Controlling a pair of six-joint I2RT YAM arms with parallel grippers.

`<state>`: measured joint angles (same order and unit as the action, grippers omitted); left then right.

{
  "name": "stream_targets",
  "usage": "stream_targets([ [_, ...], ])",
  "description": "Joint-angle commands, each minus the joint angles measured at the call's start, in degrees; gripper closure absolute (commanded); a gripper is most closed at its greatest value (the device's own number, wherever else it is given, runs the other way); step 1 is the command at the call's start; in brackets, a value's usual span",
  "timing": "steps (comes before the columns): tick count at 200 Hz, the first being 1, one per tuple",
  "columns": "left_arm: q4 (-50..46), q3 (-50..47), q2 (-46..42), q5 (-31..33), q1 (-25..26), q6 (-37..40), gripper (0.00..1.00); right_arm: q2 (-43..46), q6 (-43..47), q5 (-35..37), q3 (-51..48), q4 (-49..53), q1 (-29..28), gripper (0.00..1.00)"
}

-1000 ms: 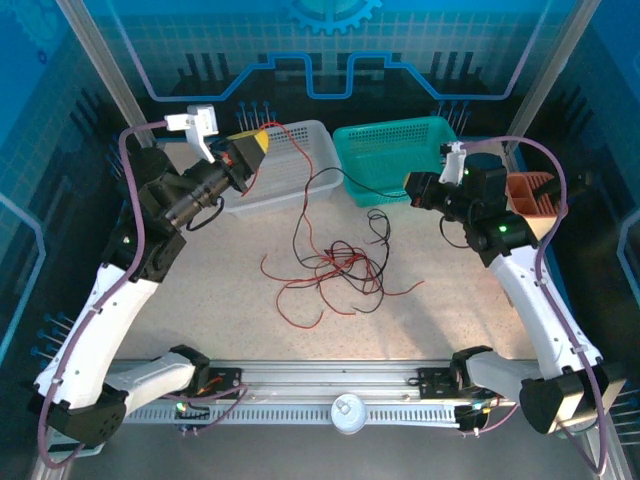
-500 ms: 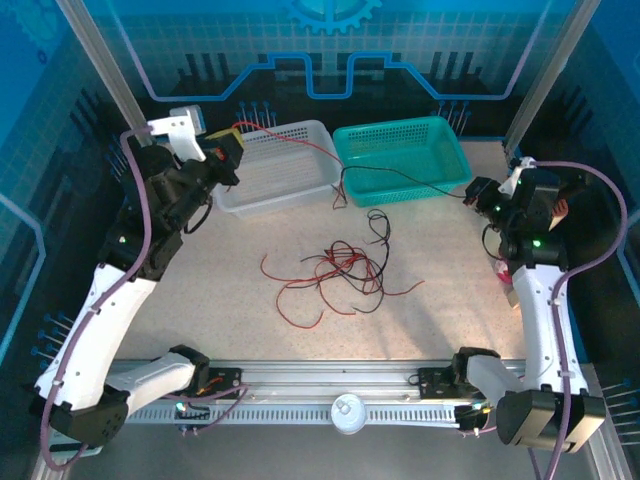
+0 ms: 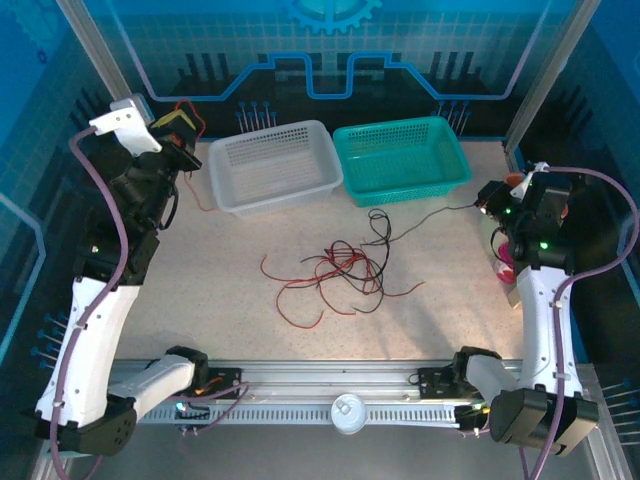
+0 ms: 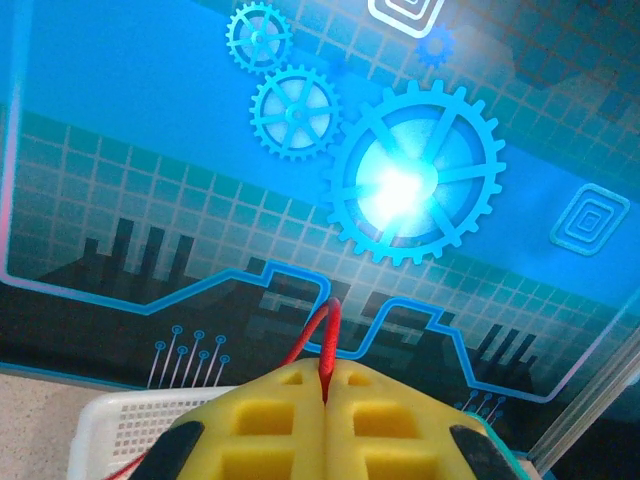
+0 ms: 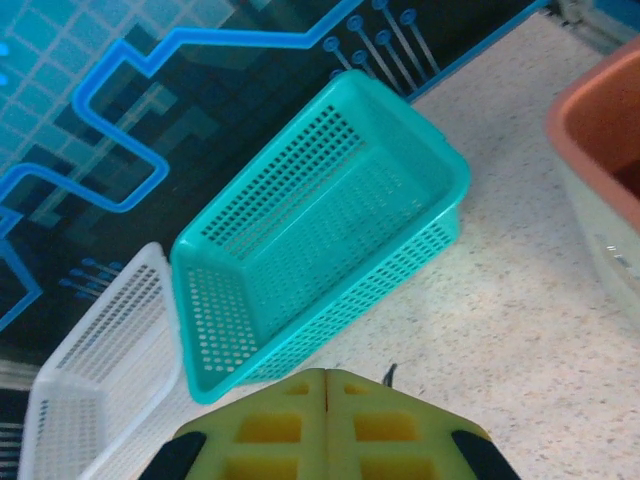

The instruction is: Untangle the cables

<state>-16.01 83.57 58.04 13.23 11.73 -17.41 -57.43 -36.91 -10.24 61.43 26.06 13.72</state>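
Note:
A tangle of thin red and black cables (image 3: pixel 335 270) lies mid-table in the top view. My left gripper (image 3: pixel 182 128) is raised at the far left, beyond the white basket. In the left wrist view its yellow pads (image 4: pixel 270 420) are shut on a red cable (image 4: pixel 326 335), which loops out above the tips; a red strand (image 3: pixel 198 195) trails down to the table. My right gripper (image 3: pixel 490 198) is at the right edge, shut (image 5: pixel 327 375) on a black cable (image 3: pixel 425 217) that runs left to the tangle. A short bit of the black cable (image 5: pixel 390 373) shows beside the pads.
A white basket (image 3: pixel 270 165) and a teal basket (image 3: pixel 400 155) stand side by side at the back; the teal basket (image 5: pixel 320 240) is just ahead of my right gripper. An orange-brown container (image 5: pixel 605 140) stands at the right. Bare tabletop surrounds the tangle.
The left gripper swung back and left with the red cable, off the white basket. The right gripper moved right to the table edge, drawing the black cable out of the teal basket area.

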Motion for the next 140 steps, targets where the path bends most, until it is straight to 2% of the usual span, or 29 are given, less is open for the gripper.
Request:
stream_targets([
  [1,1.5,1.7,-0.4,-1.3,-0.5,0.8,1.0,0.4,-1.4,-8.9,2.0,-2.7,-0.2,1.0],
  [42,0.9,3.8,0.5,-5.1,-0.5,-0.5,1.0,-1.0,-1.2,-16.4,10.8,-3.6,-8.9,1.0],
  [82,1.2,7.6,2.8,-8.3,-0.4,-2.7,1.0,-3.0,-2.0,-17.0,19.3,-5.4,-19.5,1.0],
  [140,3.2,10.1,7.6,-12.2,-0.5,-3.6,1.0,-1.9,-4.6,-13.8,21.8,-7.8,-21.7,1.0],
])
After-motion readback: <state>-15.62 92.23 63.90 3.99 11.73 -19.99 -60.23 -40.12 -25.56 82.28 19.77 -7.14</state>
